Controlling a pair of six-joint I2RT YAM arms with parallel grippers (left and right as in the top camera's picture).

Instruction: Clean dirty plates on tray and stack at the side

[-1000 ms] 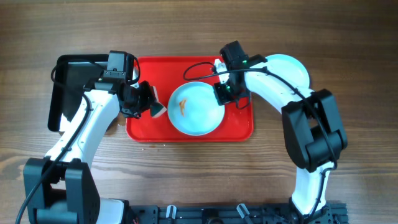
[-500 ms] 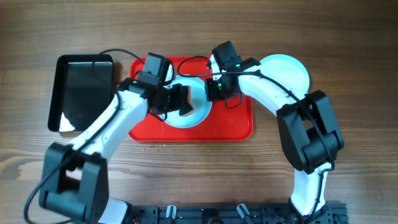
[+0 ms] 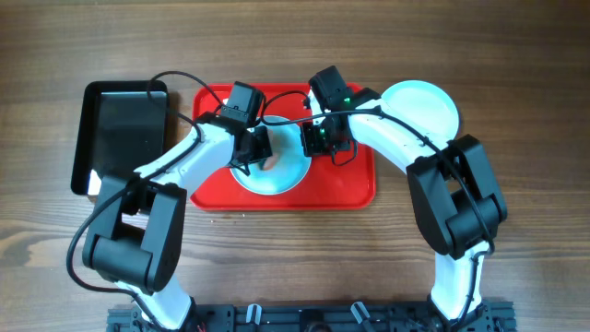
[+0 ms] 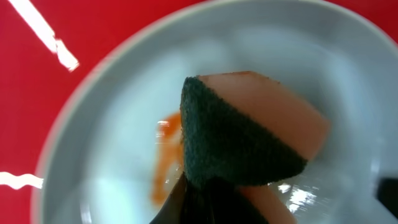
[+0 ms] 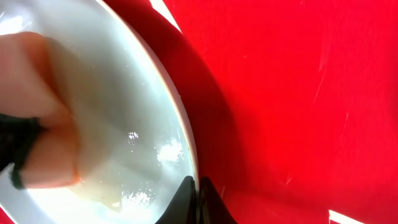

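A pale blue plate (image 3: pixel 281 180) lies on the red tray (image 3: pixel 355 189). My left gripper (image 3: pixel 261 152) is shut on a sponge (image 4: pixel 261 124) with a dark green scouring face and presses it into the plate (image 4: pixel 118 124), beside an orange-brown smear (image 4: pixel 163 168). My right gripper (image 3: pixel 316 140) is shut on the plate's right rim, seen pinched in the right wrist view (image 5: pixel 198 202). The sponge also shows there (image 5: pixel 37 149) over the plate (image 5: pixel 124 106). A second pale plate (image 3: pixel 426 106) lies on the table right of the tray; whether another lies under it is hidden.
A smaller black rectangular tray (image 3: pixel 115 138) lies left of the red tray, on the wooden table (image 3: pixel 516 92). Both arms cross above the red tray's upper half. Cables loop above the tray's back edge.
My left gripper has moved right from the tray's left edge onto the plate with the sponge. My right gripper and the plate have shifted slightly left.
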